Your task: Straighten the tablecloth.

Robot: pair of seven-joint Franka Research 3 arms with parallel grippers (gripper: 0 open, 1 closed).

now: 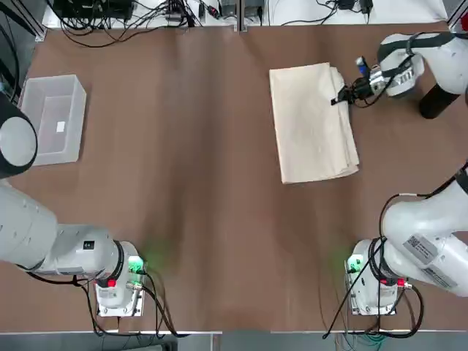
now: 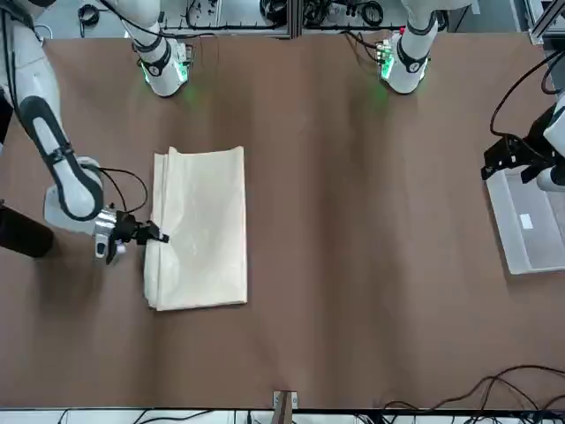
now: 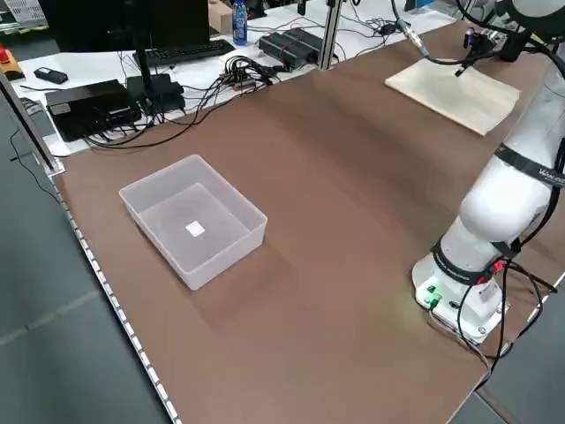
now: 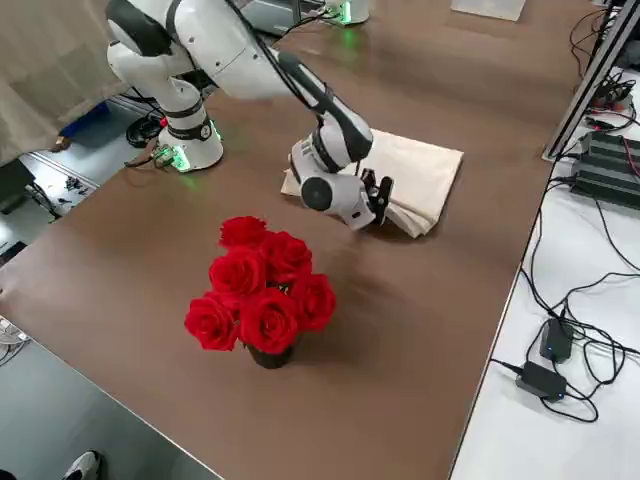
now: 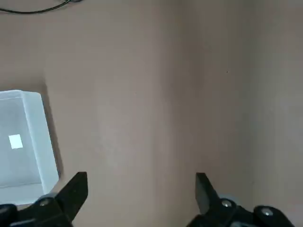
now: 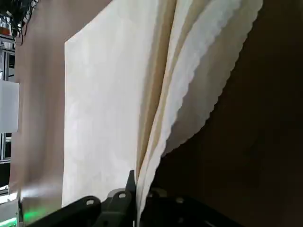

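Here, right tool [image 1: 341, 98] pinching tablecloth [image 1: 311, 124] edge; left tool [image 5: 141, 189] spread open; no legible writing.

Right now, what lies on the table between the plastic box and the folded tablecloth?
Nothing: in the top view, only bare brown table runs from the plastic box to the tablecloth. The right gripper is at the cloth's far side.

A robotics lab — two arms [image 1: 66, 245] bolted near one edge of a brown table [image 1: 197, 183]. Past the far edge, a white bench carries tangled cables [image 3: 199, 84], electronics boxes [image 3: 296, 44] and a keyboard [image 3: 181, 51] — with metal posts [image 3: 331, 31] rising there.
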